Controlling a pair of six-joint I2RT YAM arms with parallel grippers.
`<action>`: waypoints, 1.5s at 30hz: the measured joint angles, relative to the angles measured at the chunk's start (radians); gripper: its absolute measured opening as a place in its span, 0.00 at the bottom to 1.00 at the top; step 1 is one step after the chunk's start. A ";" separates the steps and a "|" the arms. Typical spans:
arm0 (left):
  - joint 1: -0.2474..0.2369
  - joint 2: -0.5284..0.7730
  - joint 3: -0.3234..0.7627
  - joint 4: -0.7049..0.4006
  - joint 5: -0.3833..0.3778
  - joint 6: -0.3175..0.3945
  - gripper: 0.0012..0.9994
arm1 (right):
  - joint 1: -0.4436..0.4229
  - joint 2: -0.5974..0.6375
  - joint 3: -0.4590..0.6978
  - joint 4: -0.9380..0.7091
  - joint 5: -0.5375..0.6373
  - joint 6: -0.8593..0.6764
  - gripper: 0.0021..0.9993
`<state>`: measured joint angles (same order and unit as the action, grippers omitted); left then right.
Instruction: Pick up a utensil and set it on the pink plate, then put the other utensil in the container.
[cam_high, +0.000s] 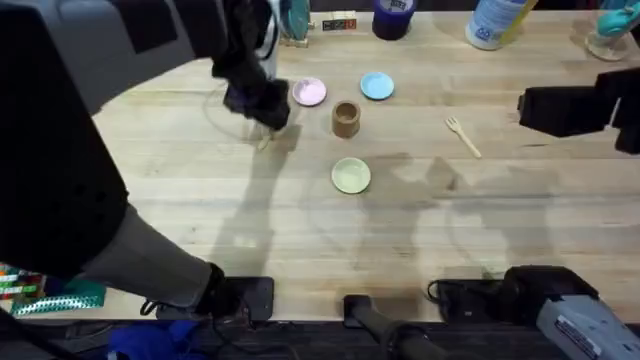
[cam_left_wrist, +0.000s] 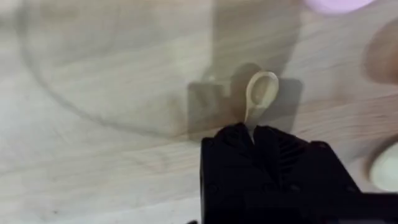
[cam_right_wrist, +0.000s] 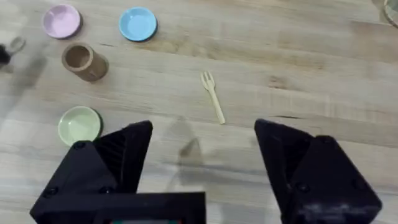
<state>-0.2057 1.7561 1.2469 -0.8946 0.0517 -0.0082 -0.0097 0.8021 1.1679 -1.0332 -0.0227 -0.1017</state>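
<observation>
Wooden tabletop (cam_high: 200, 200): left gripper (cam_left_wrist: 252, 134) clamped on spoon (cam_left_wrist: 260, 93) beside pink plate (cam_high: 308, 92); right gripper (cam_right_wrist: 202, 155) spread apart, fork (cam_right_wrist: 212, 96) ahead of it.

Overhead looks down/fwd over whole wooden bench (cam_high: 300, 230); left wrist cam close above it; right wrist farther, sharing small round pink plate (cam_high: 309, 92) (cam_right_wrist: 61, 20).

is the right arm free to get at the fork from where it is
Probably yes. The right gripper is open, and the wooden fork lies alone on bare table ahead of it; the brown cup and plates sit well off to one side.
</observation>
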 joint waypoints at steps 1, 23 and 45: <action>-0.014 0.000 0.026 -0.003 0.000 0.000 0.04 | 0.000 0.000 0.000 0.000 0.000 0.000 1.00; -0.105 0.228 0.468 -0.009 0.000 0.000 0.04 | 0.000 0.000 0.000 0.000 0.000 0.000 1.00; -0.105 0.445 0.594 -0.030 0.000 0.000 0.06 | 0.000 0.000 0.000 0.000 0.000 0.000 1.00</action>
<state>-0.3107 2.2012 1.8406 -0.9241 0.0521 -0.0078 -0.0097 0.8023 1.1679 -1.0332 -0.0227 -0.1017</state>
